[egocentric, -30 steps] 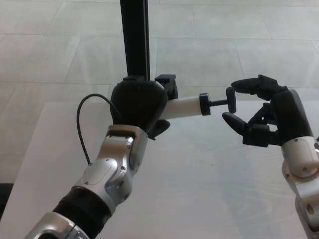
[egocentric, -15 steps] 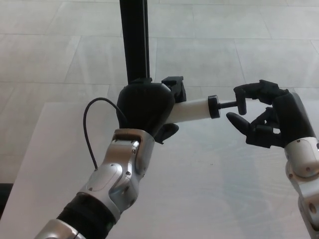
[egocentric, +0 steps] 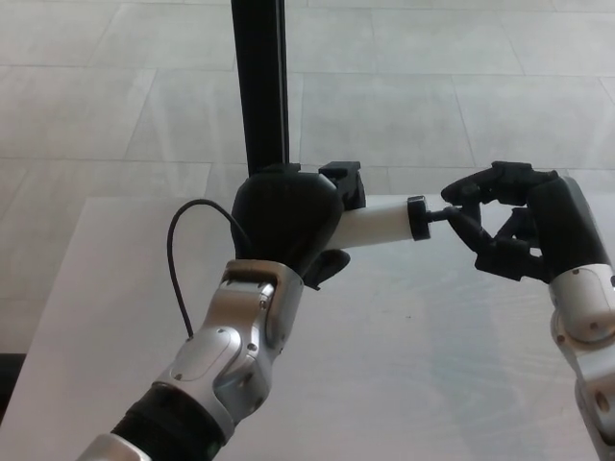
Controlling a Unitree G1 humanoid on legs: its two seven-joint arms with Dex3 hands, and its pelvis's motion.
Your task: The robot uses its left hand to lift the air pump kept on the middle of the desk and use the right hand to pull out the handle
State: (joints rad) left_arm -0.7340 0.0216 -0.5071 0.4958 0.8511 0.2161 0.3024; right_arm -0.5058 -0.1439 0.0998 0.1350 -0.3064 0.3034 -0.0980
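- Gripping the air pump (egocentric: 370, 223) around its rear part, the left hand (egocentric: 285, 218) holds it lifted above the desk (egocentric: 404, 384), with the white barrel lying roughly level and sticking out toward the right hand.
- Left forearm rises from the bottom left of the view, silver at the wrist, with the back of the black hand turned to the camera — the fingers wrapped round the pump are mostly hidden behind it.
- One thin black cable (egocentric: 192, 240) loops up from the left forearm, just beside the left hand on its outer side.
- Right hand (egocentric: 509, 226) comes in from the right edge, its forearm standing nearly upright, the thumb and two fingers curled inward and closed on the handle (egocentric: 450, 213).
- The handle sits at the fingertips of the right hand, joined by a short dark rod to the black cap at the barrel's end; only a small length of rod shows between cap and fingers.
- A black finger of the left hand shows over the pump's top, on the side toward the right hand.
- Count — one air pump, one handle, two robot hands, one cable, one desk.
- One black upright post (egocentric: 261, 82) stands behind the left hand, rising out of the top of the view.
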